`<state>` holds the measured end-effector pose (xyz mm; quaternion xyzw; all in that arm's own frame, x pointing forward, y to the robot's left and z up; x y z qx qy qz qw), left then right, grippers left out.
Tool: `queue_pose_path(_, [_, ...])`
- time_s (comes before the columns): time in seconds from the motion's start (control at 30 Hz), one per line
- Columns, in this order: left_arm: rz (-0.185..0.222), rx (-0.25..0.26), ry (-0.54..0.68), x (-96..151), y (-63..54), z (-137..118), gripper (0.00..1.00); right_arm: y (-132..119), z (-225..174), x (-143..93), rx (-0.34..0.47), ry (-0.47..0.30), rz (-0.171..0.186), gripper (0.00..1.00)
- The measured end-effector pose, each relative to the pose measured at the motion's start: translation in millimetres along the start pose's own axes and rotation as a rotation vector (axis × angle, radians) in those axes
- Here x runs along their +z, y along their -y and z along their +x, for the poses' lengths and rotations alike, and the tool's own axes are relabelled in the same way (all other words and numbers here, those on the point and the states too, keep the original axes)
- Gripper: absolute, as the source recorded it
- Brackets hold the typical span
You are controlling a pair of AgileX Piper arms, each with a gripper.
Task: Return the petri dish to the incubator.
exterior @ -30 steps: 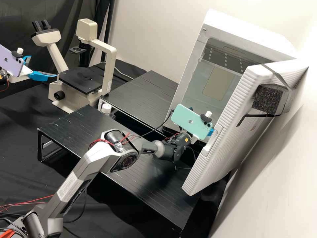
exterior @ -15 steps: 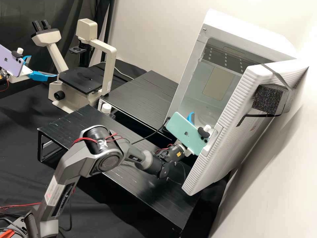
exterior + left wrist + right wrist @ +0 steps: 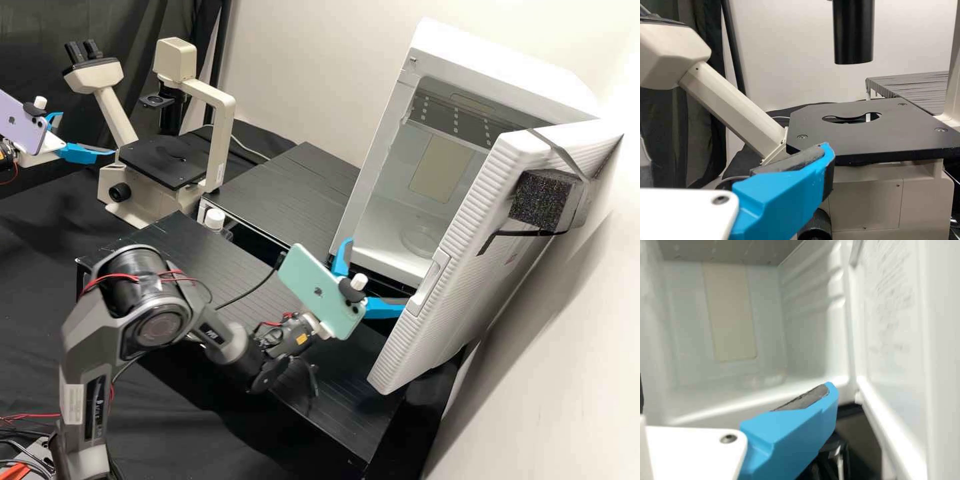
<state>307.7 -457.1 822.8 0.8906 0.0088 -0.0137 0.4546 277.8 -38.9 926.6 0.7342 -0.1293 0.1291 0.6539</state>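
Petri dish (image 3: 420, 240) lies inside the open incubator (image 3: 503, 73)

Nearest my high camera, my right arm (image 3: 80, 360) bends up and over the front black slatted platform (image 3: 333, 400), with a mint-green phone (image 3: 319, 292) clipped at its wrist. Ahead of that phone I have the right gripper (image 3: 377, 275) spread wide with nothing between its fingers, just outside the incubator's mouth and near the edge of the swung-out door (image 3: 460, 240). Black foam (image 3: 541, 200) is strapped to the outside of that door.

Past the gripper, the clear round dish rests flat on the incubator's white floor; my right wrist view gives me only a faint trace of it, below the beige panel (image 3: 730, 315) on the back wall.

Behind the front platform stands a white-capped bottle (image 3: 214, 220), and beyond it the rear black slatted platform (image 3: 287, 200). Farther off, I see the inverted microscope (image 3: 212, 133), its black stage (image 3: 163, 160) level and its twin eyepieces (image 3: 83, 52) raised on a slanted tube. Beside it I have the left gripper (image 3: 87, 133), its fingers apart and holding nothing, with a lilac phone (image 3: 21, 123) mounted behind them.
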Motion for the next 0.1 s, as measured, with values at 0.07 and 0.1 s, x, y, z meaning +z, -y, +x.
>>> queue_pose_path(0.07, [0.0,0.0,0.0,0,0.0,0,1.0,5,-16,-3,-0.02,0.013,0.006,1.0])
queue_pose_path(0.1, [0.0,0.0,0.0,0,0.0,0,1.0,6,-22,-5,-0.026,0.015,0.008,1.0])
